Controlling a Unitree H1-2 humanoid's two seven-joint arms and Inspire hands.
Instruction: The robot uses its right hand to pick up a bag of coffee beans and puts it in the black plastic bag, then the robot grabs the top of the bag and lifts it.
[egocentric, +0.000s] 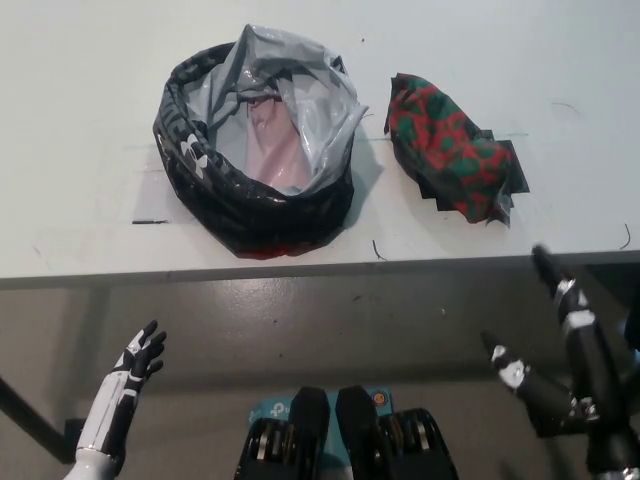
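Observation:
A red and green patterned bag of coffee beans lies on the white table, right of the black plastic bag. The plastic bag stands open, its grey lining showing and its rim rolled down. My black right hand is open at the lower right, below the table's front edge and apart from the coffee bag, fingers spread and pointing up. My white left hand rests open at the lower left, below the table edge.
The table's front edge runs across the middle of the picture, with grey floor below it. Short dark tape marks lie left of the plastic bag.

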